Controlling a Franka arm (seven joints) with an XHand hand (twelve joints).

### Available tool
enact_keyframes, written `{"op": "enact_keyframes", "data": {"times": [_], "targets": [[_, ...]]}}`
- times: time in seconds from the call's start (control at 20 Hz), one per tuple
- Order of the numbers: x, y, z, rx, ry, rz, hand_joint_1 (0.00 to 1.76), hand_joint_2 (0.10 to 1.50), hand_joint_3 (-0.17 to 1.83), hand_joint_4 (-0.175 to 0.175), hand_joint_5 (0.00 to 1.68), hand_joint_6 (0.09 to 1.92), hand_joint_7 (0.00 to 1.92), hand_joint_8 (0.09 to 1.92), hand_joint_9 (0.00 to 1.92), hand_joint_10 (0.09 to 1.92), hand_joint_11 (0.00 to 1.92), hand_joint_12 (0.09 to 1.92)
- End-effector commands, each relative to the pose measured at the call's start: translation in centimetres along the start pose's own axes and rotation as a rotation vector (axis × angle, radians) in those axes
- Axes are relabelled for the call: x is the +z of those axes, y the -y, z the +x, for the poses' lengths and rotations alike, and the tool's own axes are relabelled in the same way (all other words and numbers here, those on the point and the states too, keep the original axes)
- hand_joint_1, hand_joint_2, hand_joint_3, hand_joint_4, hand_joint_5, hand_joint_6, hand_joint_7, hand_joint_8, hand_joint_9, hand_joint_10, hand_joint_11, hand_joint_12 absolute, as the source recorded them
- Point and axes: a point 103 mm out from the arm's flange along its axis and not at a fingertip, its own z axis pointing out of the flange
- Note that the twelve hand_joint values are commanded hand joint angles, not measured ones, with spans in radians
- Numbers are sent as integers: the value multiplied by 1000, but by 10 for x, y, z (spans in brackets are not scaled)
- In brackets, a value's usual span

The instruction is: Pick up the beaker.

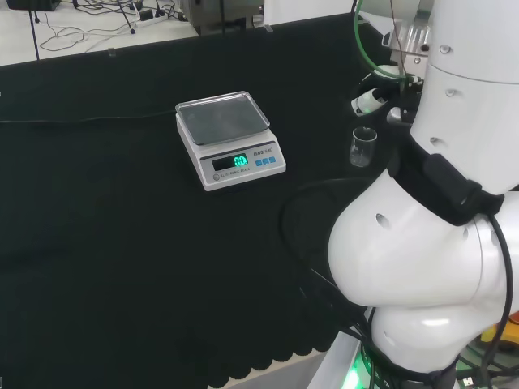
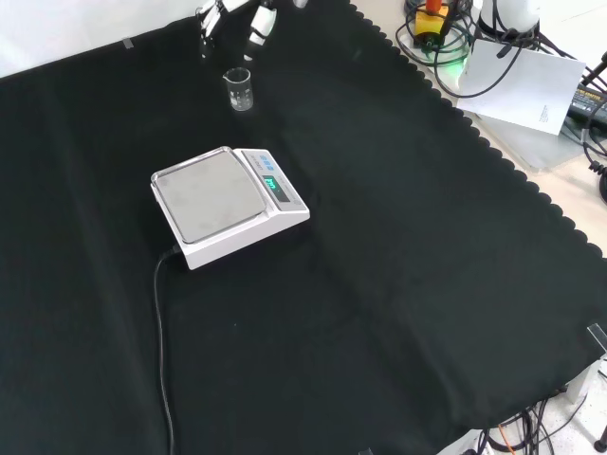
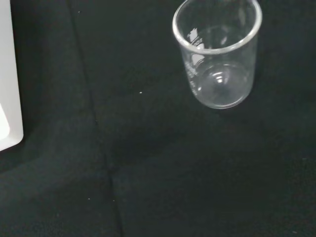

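Note:
A small clear glass beaker (image 1: 363, 147) stands upright and empty on the black cloth, just left of the arm's white links in the head view. In the front view the beaker (image 2: 239, 90) sits near the top, beyond the scale. The hand (image 2: 232, 17) hangs above and just behind it, with its fingers (image 2: 258, 26) spread and pointing down; they do not touch the glass. In the head view a part of the hand (image 1: 369, 100) shows above the beaker, the rest behind the arm. The wrist view looks down into the beaker (image 3: 217, 54), with bare cloth around it.
A white digital scale (image 1: 231, 138) with a steel pan and lit display stands left of the beaker in the head view. It is nearer than the beaker in the front view, scale (image 2: 223, 204), its cable (image 2: 161, 332) trailing forward. Its corner (image 3: 7, 98) shows in the wrist view.

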Motion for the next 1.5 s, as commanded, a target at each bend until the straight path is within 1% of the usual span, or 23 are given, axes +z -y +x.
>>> {"op": "enact_keyframes", "data": {"times": [0.05,0.35,0.6,0.85,0.95,1.15,1.25,1.35,1.4,1.45,1.5], "targets": [[22,-19,6,-41,-55,25,644,1068,-150,2,476,165,270,651,344,809,0,1336],[40,-26,10,-41,-55,71,646,1071,-157,0,477,162,267,656,342,814,0,1353],[49,-28,6,-20,-53,108,651,1075,-166,-1,477,158,262,661,336,818,0,1372],[53,-28,4,-5,-29,157,675,1067,-175,-3,466,147,222,672,252,831,0,1425],[55,-29,3,1,-25,167,698,1061,-175,-3,457,138,193,681,209,843,0,1460],[61,-31,0,8,-21,193,742,1057,-175,-5,449,130,169,692,183,853,16,1510],[64,-34,0,6,0,210,805,1064,-175,-17,494,154,160,700,194,859,134,1481],[66,-35,-1,8,23,216,916,1084,-175,-47,615,326,153,712,255,842,317,1398],[67,-35,0,4,42,207,975,1096,-175,-62,648,437,154,723,293,832,422,1350],[67,-36,0,4,61,198,1042,1112,-175,-78,672,530,161,737,339,825,525,1299],[66,-36,1,5,90,187,1134,1135,-175,-116,699,614,178,759,423,814,664,1205]]}}
